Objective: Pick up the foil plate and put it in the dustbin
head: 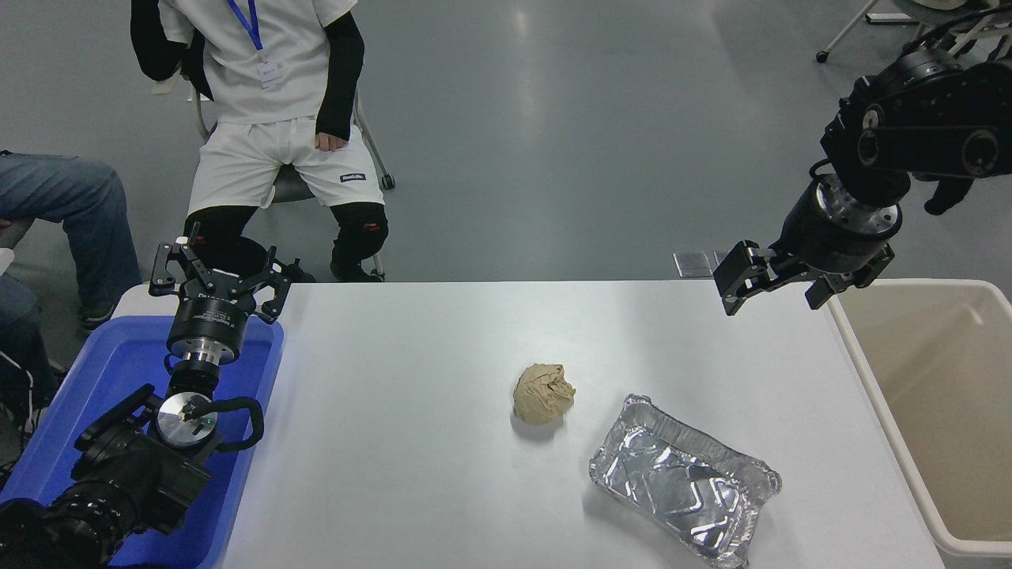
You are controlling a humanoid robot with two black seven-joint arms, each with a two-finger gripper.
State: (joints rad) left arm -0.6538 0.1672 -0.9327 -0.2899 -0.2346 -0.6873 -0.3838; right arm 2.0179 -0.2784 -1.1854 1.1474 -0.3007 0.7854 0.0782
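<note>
the right end effector (pixel 775 280) hangs in the air over the far right corner of the white tabletop (pixel 411 474), its fingers spread apart and empty, pointing down and toward the left. just to its right, beyond the tabletop's edge, stands the beige dustbin (pixel 877 395), whose far left corner lies almost under the wrist. the foil plate (pixel 684 480) lies flat on the tabletop well nearer the camera than this end effector and a little to its left, open side up, turned at an angle, close to the near right edge and near the dustbin's long rim without touching it. a crumpled tan paper ball (pixel 543 393) sits just beyond the plate's left end, apart from it. the left end effector (pixel 215 275) is parked far to the left above a blue tub (pixel 103 371), fingers open, holding nothing. two people sit past the far side at the upper left.
</note>
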